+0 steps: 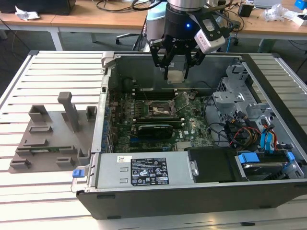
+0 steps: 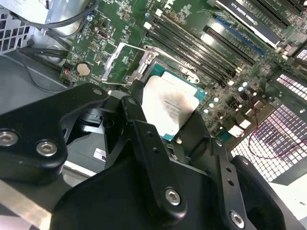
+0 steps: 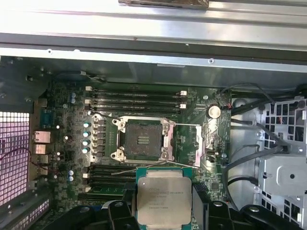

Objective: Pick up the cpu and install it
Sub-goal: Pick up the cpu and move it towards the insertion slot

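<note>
The gripper [image 1: 175,73] clamps the cpu [image 3: 163,197] between its fingers, holding it above the open socket [image 3: 144,139], not touching it.

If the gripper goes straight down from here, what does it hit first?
Probably the motherboard at or just beside the open socket, with the held cpu touching first; depth and alignment are unclear.

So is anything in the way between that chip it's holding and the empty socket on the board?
Nothing visible. The gripper holds the cpu in the air over the motherboard, and the socket lies open and empty, its metal cover swung up to one side.
</note>
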`<move>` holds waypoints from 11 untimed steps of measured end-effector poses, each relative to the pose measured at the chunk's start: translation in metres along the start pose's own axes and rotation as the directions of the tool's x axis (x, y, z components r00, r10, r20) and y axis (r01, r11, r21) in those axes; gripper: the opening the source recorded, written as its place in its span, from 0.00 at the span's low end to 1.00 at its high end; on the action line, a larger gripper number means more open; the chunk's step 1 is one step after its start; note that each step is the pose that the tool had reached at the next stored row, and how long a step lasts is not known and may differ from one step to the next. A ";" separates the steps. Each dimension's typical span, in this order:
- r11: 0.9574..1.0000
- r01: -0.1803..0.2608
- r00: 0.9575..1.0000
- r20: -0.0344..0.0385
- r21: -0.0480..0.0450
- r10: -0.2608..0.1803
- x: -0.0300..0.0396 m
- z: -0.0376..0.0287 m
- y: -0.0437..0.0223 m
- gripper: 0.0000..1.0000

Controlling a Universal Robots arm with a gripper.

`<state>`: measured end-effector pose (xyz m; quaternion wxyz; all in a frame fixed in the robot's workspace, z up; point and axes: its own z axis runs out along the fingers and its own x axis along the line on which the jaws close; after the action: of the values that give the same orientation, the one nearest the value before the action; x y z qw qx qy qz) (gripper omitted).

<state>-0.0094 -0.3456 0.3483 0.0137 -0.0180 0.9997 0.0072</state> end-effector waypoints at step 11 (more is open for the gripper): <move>1.000 0.000 1.000 0.000 0.000 0.000 0.0015 0.0116 0.0004 0.55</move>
<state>-0.0106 -0.3451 0.3367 0.0137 -0.0181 0.9997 0.0071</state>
